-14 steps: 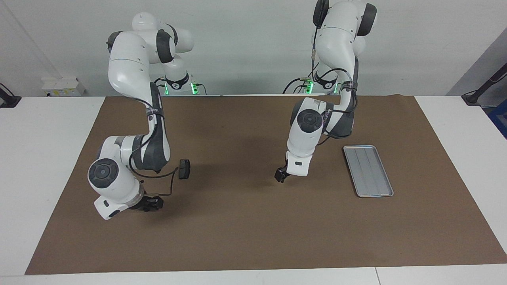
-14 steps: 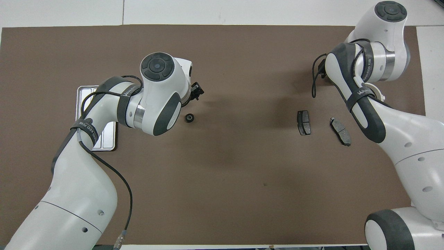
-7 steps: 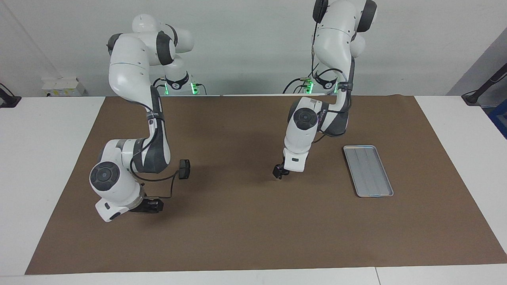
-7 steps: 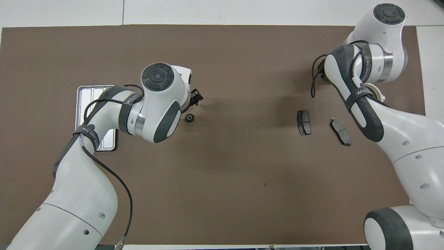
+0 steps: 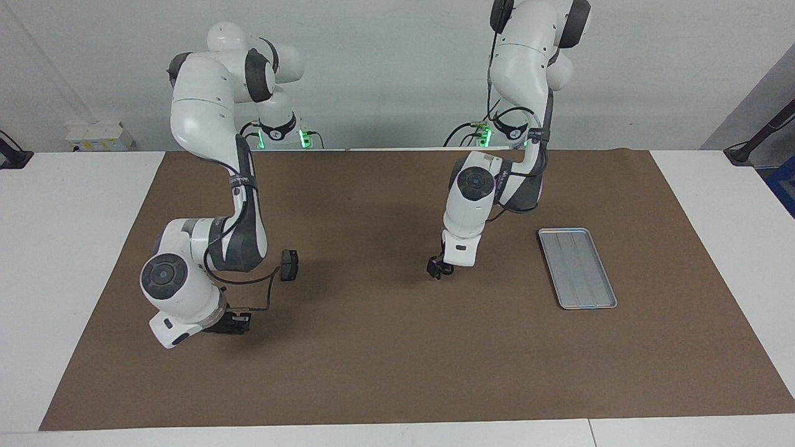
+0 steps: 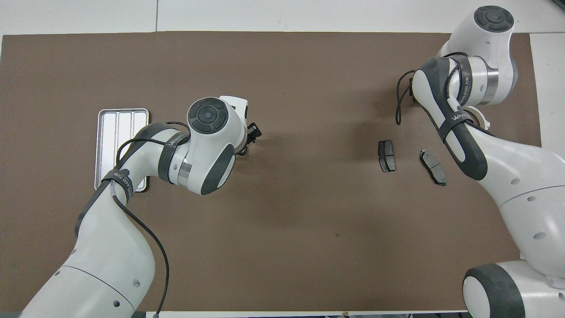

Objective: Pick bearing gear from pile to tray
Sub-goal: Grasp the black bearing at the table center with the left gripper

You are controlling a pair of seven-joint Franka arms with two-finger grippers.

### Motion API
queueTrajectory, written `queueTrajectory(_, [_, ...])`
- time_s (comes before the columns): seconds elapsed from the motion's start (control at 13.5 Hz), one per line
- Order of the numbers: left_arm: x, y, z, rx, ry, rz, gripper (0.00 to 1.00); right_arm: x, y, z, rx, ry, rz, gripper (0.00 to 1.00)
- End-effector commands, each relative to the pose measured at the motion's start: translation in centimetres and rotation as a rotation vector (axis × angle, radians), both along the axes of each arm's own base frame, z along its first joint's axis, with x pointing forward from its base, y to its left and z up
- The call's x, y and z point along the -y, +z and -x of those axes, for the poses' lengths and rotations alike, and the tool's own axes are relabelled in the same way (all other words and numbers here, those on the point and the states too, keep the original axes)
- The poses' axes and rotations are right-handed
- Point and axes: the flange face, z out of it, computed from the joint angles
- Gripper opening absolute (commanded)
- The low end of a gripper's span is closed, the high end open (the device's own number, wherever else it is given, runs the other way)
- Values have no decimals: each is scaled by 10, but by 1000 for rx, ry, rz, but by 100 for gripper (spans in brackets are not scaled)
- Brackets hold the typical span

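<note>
Overhead view: the left gripper (image 6: 252, 134) covers the bearing gear — its grip cannot be told — beside the tray (image 6: 106, 132).

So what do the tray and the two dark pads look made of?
The tray looks like brushed metal: silver-grey, dull sheen, pressed lengthwise ridges, raised rim. The two brake pads look like dark grey, matte, flat plates, perhaps metal-backed; this cannot be confirmed.
</note>
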Motion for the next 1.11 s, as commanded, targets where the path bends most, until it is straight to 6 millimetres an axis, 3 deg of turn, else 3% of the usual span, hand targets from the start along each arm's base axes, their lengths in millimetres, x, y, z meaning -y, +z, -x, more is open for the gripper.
queueTrajectory(0.0, [-4, 4, 8, 22, 15, 5, 91, 5, -3, 0, 3, 27, -4, 30])
queueTrajectory(0.22, [-4, 4, 8, 22, 15, 5, 89, 5, -5, 1, -3, 32, -4, 13])
queueTrajectory(0.52, [-4, 4, 8, 24, 16, 6, 85, 5, -4, 1, -5, 38, -4, 0])
queueTrajectory(0.81, [-4, 2, 9, 24, 17, 5, 80, 5, -2, 1, -3, 39, -2, 0])
queueTrajectory(0.89, [-5, 1, 10, 21, 17, 4, 71, 3, 1, 1, -7, 40, -2, 0])
queueTrajectory(1.03, [-5, 1, 10, 17, 16, 2, 34, -5, 5, 7, -72, 43, 1, 0])
